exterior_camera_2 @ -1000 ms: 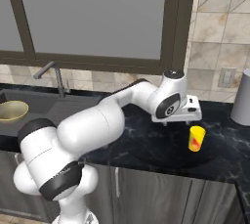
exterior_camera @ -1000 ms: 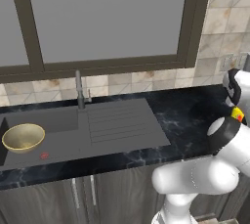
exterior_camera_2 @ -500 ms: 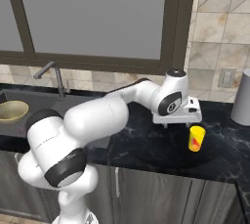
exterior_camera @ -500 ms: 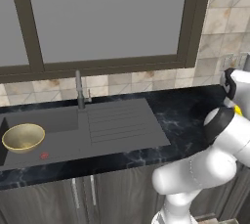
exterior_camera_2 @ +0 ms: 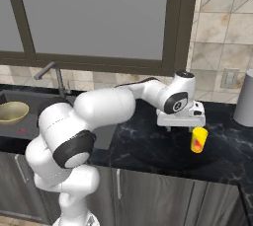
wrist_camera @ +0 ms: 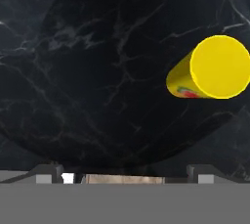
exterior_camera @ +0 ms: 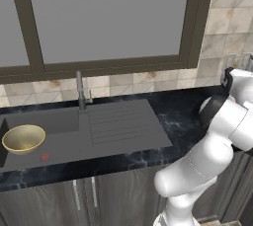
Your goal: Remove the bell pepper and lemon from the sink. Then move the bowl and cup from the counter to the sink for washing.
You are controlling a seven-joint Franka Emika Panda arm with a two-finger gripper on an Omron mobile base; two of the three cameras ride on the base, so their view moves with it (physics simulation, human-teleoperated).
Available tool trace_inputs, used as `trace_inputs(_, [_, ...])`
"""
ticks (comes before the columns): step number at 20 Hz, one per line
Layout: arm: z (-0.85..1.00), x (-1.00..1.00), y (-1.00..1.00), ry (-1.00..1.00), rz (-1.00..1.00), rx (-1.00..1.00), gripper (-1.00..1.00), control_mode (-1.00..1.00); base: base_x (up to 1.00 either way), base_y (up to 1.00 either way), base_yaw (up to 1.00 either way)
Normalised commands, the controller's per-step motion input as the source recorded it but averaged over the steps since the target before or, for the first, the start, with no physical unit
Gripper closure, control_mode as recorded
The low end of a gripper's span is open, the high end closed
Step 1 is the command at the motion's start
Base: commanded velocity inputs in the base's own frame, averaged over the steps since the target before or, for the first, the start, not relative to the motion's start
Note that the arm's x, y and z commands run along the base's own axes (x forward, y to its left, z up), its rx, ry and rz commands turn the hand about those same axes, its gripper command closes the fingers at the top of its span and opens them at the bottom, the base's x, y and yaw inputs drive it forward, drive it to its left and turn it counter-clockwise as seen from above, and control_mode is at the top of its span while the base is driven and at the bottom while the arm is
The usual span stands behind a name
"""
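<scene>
The small yellow cup (exterior_camera_2: 198, 139) stands upright on the black marble counter (exterior_camera_2: 148, 146). My gripper (exterior_camera_2: 181, 129) hangs open just above the counter, close beside the cup on its left, and holds nothing. In the hand view the cup (wrist_camera: 212, 69) lies off to the upper right, outside the span of my gripper (wrist_camera: 125, 170). The golden bowl (exterior_camera: 23, 138) sits inside the dark grey sink (exterior_camera: 64, 121) at its left end; it shows in the right base view as the bowl (exterior_camera_2: 12, 112). The bell pepper and the lemon are out of view.
A tall grey cylinder (exterior_camera_2: 244, 105) stands on the counter right of the cup, to the right of a wall outlet (exterior_camera_2: 229, 78). The thin faucet (exterior_camera: 80, 92) rises behind the basin, and a reddish drain spot (exterior_camera: 44, 157) marks its floor. The ribbed drainboard (exterior_camera: 118, 124) lies between sink and arm.
My hand has sunk a little and edged toward the cup while the arm's elbow swung around. The cup and the bowl have stayed put.
</scene>
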Motion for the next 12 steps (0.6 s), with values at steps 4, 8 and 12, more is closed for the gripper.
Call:
trace_inputs(4, [-0.12, 0.13, -0.17, 0.06, 0.00, 0.08, -1.00, -1.00, 0.00, 0.00, 0.00])
trace_inputs(8, [-0.11, 0.06, -0.18, 0.06, 0.00, 0.08, -1.00, -1.00, 0.00, 0.00, 0.00])
trace_inputs(12, [-0.09, 0.01, -0.09, 0.04, 0.00, 0.10, -1.00, -1.00, 0.00, 0.00, 0.00])
